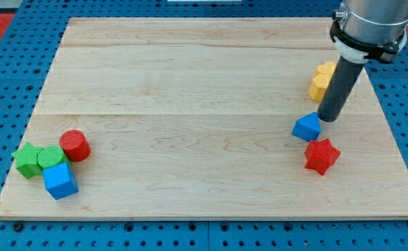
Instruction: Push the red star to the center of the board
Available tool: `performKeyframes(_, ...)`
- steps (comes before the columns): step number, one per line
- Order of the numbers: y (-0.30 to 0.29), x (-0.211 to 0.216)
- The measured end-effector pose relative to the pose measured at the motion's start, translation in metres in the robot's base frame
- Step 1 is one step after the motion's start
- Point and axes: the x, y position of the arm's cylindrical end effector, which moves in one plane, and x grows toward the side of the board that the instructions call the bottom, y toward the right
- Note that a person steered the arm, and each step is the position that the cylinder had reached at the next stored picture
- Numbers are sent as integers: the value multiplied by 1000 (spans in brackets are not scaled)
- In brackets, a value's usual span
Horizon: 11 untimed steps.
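My tip (327,117), a bare rod with no jaws to open or close, seemed to touch the blue block (307,127) just left of it, so pushing toward the red star (321,155), near-right on the board (190,77), risked shoving blue instead.

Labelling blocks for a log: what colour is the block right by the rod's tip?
Blue, touching or nearly touching my tip; seen in the camera view, the only one.
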Motion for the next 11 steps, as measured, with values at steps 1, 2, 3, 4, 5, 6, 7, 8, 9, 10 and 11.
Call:
performKeyframes(1,17,7)
performKeyframes(2,18,38)
performKeyframes(3,-1,65)
performKeyframes(4,-24,85)
performKeyframes(5,-33,94)
performKeyframes(6,-1,94)
performKeyframes(7,-36,126)
performKeyframes(8,-88,129)
performKeyframes(9,-88,105)
performKeyframes(10,-51,99)
performKeyframes(11,-21,97)
